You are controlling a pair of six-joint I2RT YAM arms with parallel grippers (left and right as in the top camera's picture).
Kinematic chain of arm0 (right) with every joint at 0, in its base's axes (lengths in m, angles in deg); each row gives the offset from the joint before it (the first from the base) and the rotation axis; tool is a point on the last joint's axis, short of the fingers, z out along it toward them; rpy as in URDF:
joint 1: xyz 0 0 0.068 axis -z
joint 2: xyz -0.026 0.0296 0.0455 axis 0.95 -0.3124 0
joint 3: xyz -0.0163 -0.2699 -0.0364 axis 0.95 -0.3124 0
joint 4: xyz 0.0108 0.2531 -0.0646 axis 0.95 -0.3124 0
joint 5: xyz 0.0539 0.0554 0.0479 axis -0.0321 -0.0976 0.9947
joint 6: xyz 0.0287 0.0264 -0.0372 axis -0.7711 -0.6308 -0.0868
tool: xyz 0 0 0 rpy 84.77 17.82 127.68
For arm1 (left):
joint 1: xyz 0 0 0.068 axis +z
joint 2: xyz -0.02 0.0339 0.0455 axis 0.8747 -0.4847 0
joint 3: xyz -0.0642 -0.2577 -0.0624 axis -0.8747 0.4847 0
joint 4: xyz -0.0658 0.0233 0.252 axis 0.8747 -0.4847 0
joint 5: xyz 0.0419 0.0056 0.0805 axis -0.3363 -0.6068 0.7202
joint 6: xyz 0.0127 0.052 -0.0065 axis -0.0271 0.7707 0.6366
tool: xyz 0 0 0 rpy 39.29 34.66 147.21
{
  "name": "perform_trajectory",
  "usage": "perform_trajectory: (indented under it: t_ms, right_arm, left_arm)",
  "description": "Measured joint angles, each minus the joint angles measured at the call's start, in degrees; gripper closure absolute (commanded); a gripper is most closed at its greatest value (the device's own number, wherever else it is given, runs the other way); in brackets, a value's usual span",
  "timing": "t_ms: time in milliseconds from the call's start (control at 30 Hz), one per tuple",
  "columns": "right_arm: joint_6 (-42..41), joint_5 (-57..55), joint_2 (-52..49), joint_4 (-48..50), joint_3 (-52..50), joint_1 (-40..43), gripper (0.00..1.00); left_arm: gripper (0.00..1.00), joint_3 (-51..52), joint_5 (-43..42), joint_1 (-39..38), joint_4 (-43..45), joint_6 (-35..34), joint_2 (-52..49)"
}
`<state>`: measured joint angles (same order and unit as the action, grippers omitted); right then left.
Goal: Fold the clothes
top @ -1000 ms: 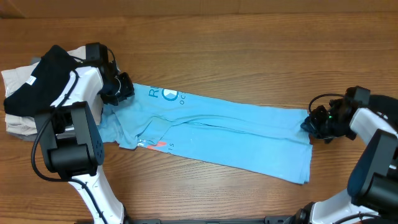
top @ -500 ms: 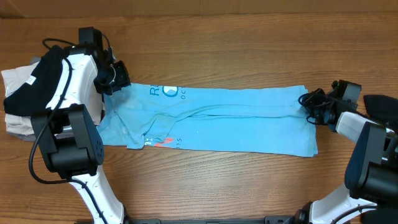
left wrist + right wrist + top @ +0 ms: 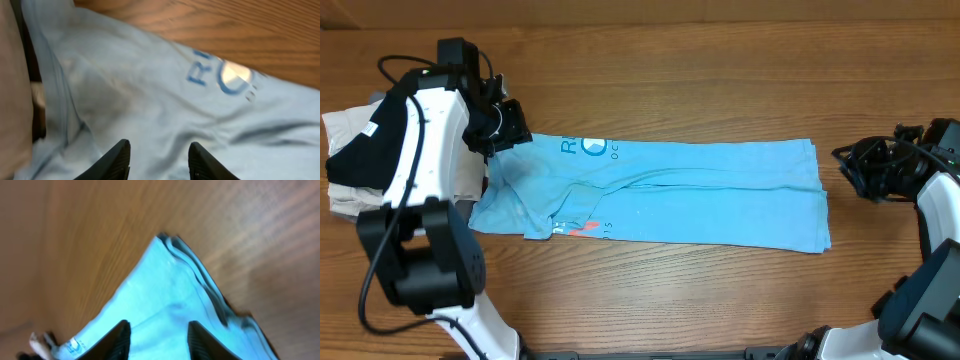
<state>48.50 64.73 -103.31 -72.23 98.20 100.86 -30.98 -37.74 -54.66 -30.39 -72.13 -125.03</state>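
Hovering with left fingers (image 3: 117,159) and right fingers (image 3: 119,341) released, we risk rumpling the sky-blue T-shirt (image 3: 700,190) at centre frame by pinching one layer.

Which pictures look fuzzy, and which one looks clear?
Right wrist view: smeared, the grain of the wooden table streaks and the edge of the blue T-shirt is soft. Left wrist view: slightly blurry, the blue lettering is hard to read, with a bright patch beside it. Overhead view: sharp and evenly lit.
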Motion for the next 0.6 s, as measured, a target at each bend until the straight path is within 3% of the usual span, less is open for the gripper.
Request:
perform_trajectory:
  t_ms: [33, 67, 167, 333, 600]
  right_arm:
    - [0.8, -1.4, 0.0, -1.5, 0.1, 0.0, 0.18]
    - [1.4, -3.3, -0.2, -2.9, 0.0, 0.0, 0.13]
    - [4.0, -6.4, -1.7, -3.5, 0.0, 0.1, 0.09]
    - [9.3, -7.4, -6.6, -5.3, -0.1, 0.2, 0.13]
    - [16.5, -6.8, -9.6, -7.3, -0.2, 0.2, 0.28]
  left_arm:
    - [0.55, -0.1, 0.0, -0.5, -1.0, 0.1, 0.9]
    - [0.55, -0.2, 0.0, -1.1, -1.7, 0.2, 1.6]
    - [0.55, -0.2, 0.0, -3.0, -2.4, 0.2, 1.9]
    - [0.55, -0.2, 0.2, -5.0, -2.4, 0.2, 1.8]
    - [0.55, -0.2, 0.7, -5.2, -3.5, 0.2, 1.8]
